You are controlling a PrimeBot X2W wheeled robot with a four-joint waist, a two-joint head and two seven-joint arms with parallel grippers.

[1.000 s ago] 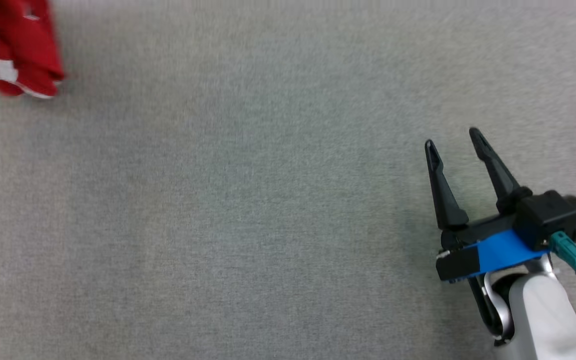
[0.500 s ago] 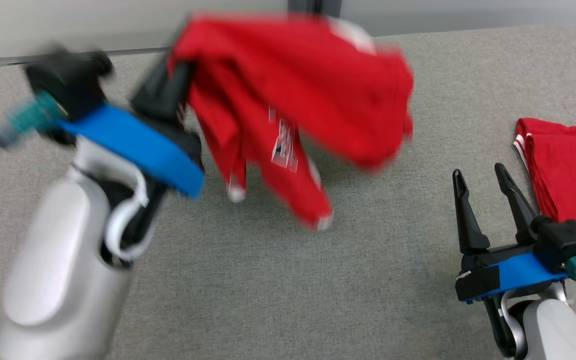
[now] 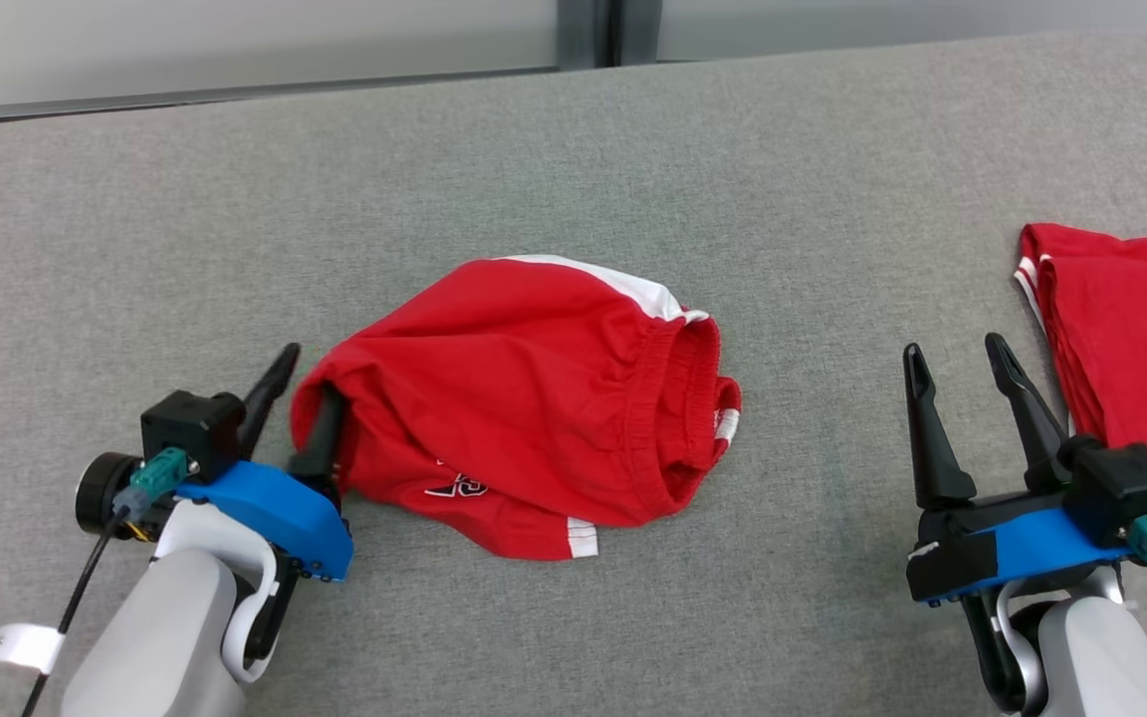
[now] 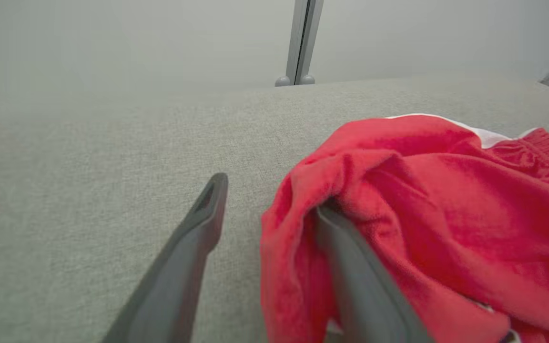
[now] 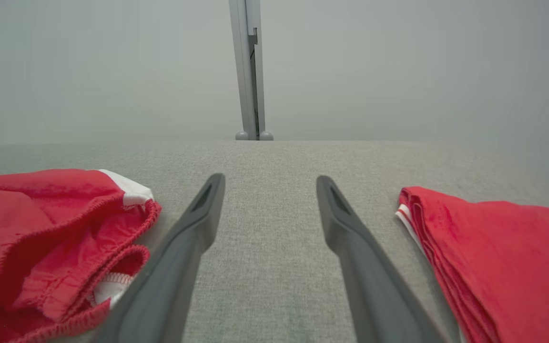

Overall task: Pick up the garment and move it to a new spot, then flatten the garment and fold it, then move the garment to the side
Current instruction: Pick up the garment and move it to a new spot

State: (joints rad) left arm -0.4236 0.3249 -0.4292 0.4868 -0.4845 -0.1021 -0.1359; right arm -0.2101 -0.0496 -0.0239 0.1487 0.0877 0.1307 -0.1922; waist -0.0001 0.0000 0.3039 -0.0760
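The garment (image 3: 524,398) is a pair of red shorts with white trim, lying crumpled on the grey table (image 3: 573,169) in the middle of the head view. My left gripper (image 3: 307,383) is at its left edge with the fingers apart. The cloth drapes over its right finger, while its left finger rests on bare table. In the left wrist view the garment (image 4: 436,200) covers the tip of that right finger of the left gripper (image 4: 269,200). My right gripper (image 3: 954,351) stands open and holds nothing, to the right of the garment (image 5: 41,224).
A folded red garment (image 3: 1131,329) lies at the table's right edge, close beside the right gripper (image 5: 269,183). A pale wall and a grey post (image 5: 250,71) stand behind the table's far edge.
The head camera has swung. A moment ago the left gripper held the garment up, shut on it; now the garment lies on the table and the left fingers have parted.
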